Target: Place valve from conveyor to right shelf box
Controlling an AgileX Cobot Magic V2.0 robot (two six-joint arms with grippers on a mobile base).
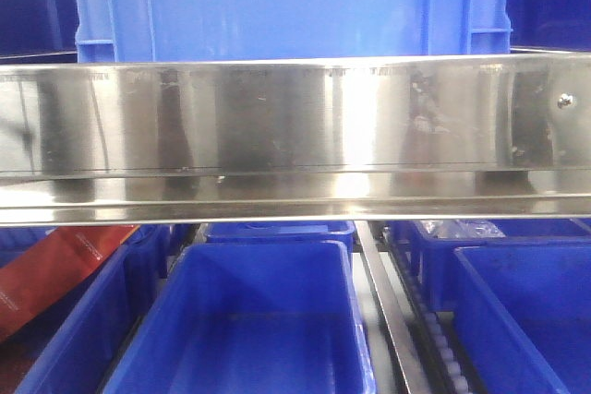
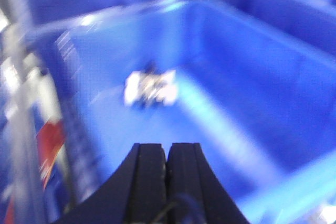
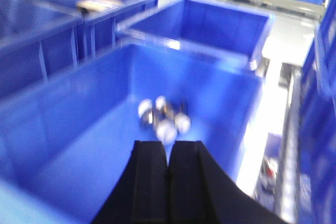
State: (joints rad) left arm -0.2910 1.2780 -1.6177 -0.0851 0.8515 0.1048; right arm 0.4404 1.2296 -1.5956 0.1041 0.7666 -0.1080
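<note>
Closest to the lens in the right wrist view, the right tool (image 3: pixel 168 166) shows two black fingers (image 3: pixel 149 182) pressed together with nothing between them, poised above a blue box (image 3: pixel 63 129). On that box's floor, just beyond the fingertips, lies a blurred cluster of silvery, white-capped fittings (image 3: pixel 164 116); these look like valves, though the blur hides how many there are or which is the task's own. The conveyor rollers in the front view look empty, so the valve appears to be already off it and lying in this box. The left tool (image 2: pixel 167 177) is likewise closed on nothing, hanging over another blue bin (image 2: pixel 252 66) whose floor carries a smeared white and dark part (image 2: pixel 151 88) I cannot identify. From the front view, a polished steel shelf rail (image 1: pixel 295 136) crosses the frame above more blue bins (image 1: pixel 249 329), with a large blue crate (image 1: pixel 286 2) on top. My reading is that the drop is done and the step in hand is pulling the right arm clear. To do that well, lift straight up out of the box before swinging sideways, so the closed fingers neither clip the box's walls nor drag the fittings. Keep clear of the steel rail overhead, and hold the left arm steady over its bin meanwhile.
</note>
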